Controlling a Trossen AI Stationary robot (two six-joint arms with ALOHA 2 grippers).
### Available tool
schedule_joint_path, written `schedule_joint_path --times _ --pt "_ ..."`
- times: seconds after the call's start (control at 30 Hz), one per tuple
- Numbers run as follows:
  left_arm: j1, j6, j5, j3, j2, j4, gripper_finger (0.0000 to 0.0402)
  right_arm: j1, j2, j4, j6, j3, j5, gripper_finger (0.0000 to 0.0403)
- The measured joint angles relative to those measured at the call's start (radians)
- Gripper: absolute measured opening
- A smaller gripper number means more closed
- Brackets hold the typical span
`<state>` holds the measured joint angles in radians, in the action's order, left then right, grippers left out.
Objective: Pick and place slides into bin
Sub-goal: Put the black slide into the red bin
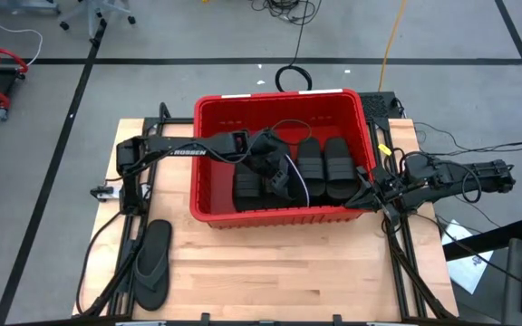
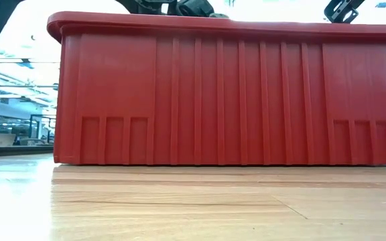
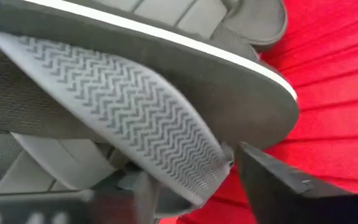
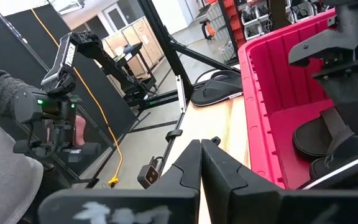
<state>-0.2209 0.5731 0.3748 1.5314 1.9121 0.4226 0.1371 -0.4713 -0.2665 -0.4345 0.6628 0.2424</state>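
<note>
Nearest, one flip-flop (image 1: 152,263) lay alone on open table (image 1: 270,267), then the red bin (image 1: 284,215) held about five slides (image 1: 320,167), left gripper (image 1: 275,177) closing on one inside, right gripper (image 1: 376,192) pressed together beside its rim.

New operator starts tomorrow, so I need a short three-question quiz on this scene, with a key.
1. True or false: every sandal is already inside the bin.
2. Which pincer is inside the bin? A) left B) right C) both
3. Fill in: the right pincer rests outside the bin's ____ wall, seen from above.

Key:
1. False: one flip-flop lies on the table, near its front left corner.
2. A: the left pincer is down among the sandals there.
3. Right; its fingers are shut, holding nothing.
</note>
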Motion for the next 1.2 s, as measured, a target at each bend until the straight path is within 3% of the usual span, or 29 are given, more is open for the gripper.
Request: schedule_joint_path --times 0.23,0.37,0.73,0.97,1.2 --pt "0.002 -0.099 0.039 0.001 0.0 0.043 0.0019 0.0 0.0 0.0 0.01 0.0 0.0 0.0" --pt "0.002 -0.172 0.044 0.053 0.0 0.13 0.0007 0.0 0.0 0.0 0.013 0.0 0.0 0.0" --pt "-0.062 -0.379 0.07 0.341 -0.003 0.578 0.0002 0.0 0.0 0.0 0.037 0.0 -0.003 0.0" --pt "-0.093 -0.368 0.125 0.302 -0.002 0.607 0.0001 0.0 0.0 0.0 0.054 0.0 -0.007 0.0" --pt "-0.071 -0.368 0.105 0.268 0.018 0.565 0.0001 0.0 0.0 0.0 0.058 0.0 -0.038 0.0"
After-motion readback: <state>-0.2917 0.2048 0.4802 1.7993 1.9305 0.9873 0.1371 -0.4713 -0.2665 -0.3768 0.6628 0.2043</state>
